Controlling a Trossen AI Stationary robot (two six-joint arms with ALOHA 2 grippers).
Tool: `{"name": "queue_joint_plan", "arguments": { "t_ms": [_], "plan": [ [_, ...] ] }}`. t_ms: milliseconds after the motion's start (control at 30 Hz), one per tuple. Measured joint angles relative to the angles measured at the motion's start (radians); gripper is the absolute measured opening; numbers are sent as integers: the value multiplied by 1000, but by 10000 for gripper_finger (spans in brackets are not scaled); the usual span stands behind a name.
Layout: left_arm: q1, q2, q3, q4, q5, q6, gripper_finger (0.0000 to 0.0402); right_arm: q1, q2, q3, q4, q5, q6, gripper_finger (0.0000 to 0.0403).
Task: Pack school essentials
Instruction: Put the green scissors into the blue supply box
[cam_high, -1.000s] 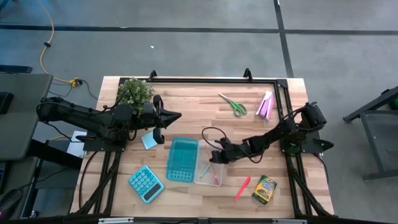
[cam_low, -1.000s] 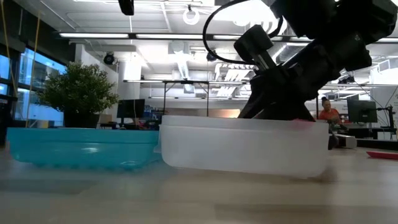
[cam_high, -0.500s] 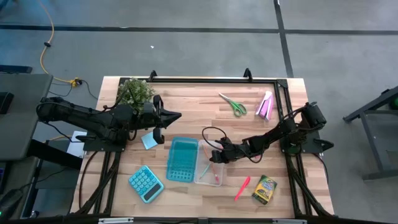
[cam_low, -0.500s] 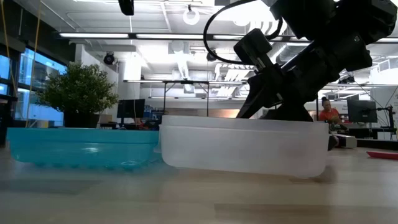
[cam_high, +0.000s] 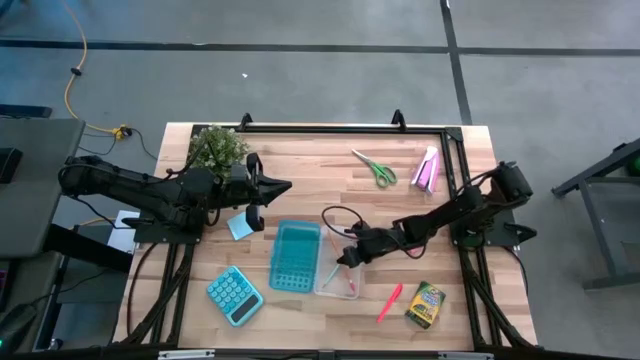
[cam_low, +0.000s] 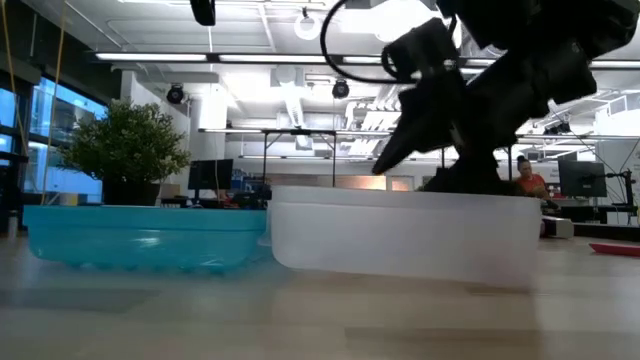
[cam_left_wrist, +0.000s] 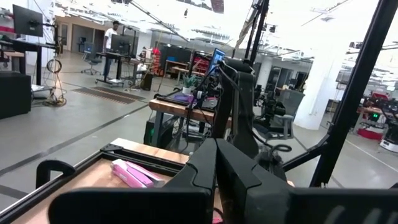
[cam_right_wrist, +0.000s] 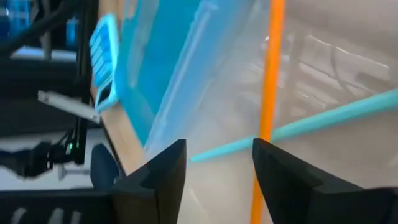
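A clear plastic box (cam_high: 336, 276) sits mid-table with a teal tray (cam_high: 295, 256) against its left side. Inside the box lie an orange pencil (cam_right_wrist: 271, 93) and a teal pencil (cam_right_wrist: 348, 115). My right gripper (cam_high: 346, 259) hangs open just over the box, slanting down from the right (cam_right_wrist: 214, 171). The orange pencil runs between its fingers, below them. Green-handled scissors (cam_high: 373, 167) lie at the far side. A pink marker (cam_high: 389, 302) and a crayon box (cam_high: 425, 305) lie near the front right. A light-blue note pad (cam_high: 240, 225) lies under my left gripper (cam_high: 285, 185), which is shut and held high.
A teal calculator (cam_high: 234, 295) lies at the front left and a potted plant (cam_high: 216, 147) stands at the far left. A pink-and-purple tube (cam_high: 427, 170) lies at the far right. A black frame (cam_high: 340, 128) rims the table. Bare wood shows in the middle of the far half.
My right gripper has opened over the clear box, rolled a little and risen slightly, so its fingers now stand above the box rim. The clear box and the teal tray beside it have slid a little toward the table's right.
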Motion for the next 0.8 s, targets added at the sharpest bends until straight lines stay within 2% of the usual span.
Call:
{"name": "queue_joint_plan", "arguments": {
  "t_ms": [200, 367, 500, 633, 800],
  "plan": [
    [0, 0, 0, 0, 0, 0, 0, -30, -136, 0, -96, -38, -189, 201],
    [0, 0, 0, 0, 0, -12, 0, -70, -346, 0, -304, -36, -463, 200],
    [0, 0, 0, -2, 0, -45, 0, -115, -565, 0, -450, 68, -654, 199],
    [0, 0, 0, -2, 0, -53, 0, -152, -746, 0, -437, 180, -838, 199],
    [0, -4, 0, 31, 21, -96, 0, -180, -885, 0, -402, 275, -1081, 199]
  ]
}}
